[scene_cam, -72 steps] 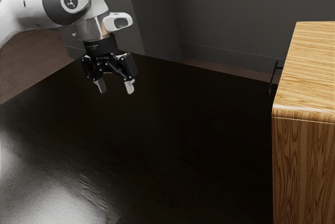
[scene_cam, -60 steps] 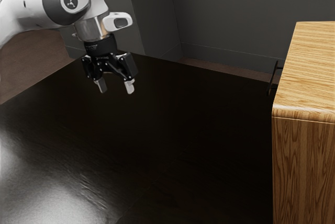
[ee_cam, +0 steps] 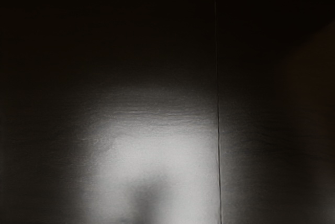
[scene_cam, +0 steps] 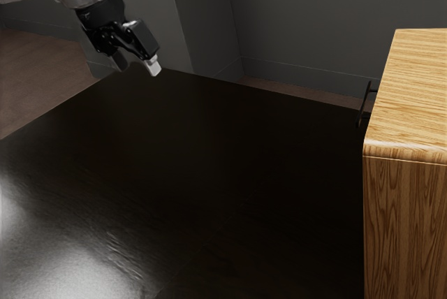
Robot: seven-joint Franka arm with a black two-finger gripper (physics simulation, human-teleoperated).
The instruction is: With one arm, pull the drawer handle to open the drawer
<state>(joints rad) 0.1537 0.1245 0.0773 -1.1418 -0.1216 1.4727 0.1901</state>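
Note:
A light wooden cabinet (scene_cam: pixel 408 124) stands at the exterior view's right edge. A thin dark drawer handle (scene_cam: pixel 365 103) sticks out from its far left face. My black gripper (scene_cam: pixel 137 66) hangs high at the exterior view's upper left, well above the dark table and far from the handle. It is open, with nothing between its white-tipped fingers (scene_cam: pixel 152 68). The wrist view looks down on the dark table top (ee_cam: pixel 157 51), with a bright glare patch (ee_cam: pixel 157 156).
The dark glossy table (scene_cam: pixel 209 187) stretches between the gripper and the cabinet. A grey wall and a pillar (scene_cam: pixel 195 12) stand behind it. A thin seam (ee_cam: pixel 217 130) runs across the table surface in the wrist view.
My hand has risen and moved toward the exterior view's upper left, and it has turned. The fingers stay open. The cabinet and handle have not moved.

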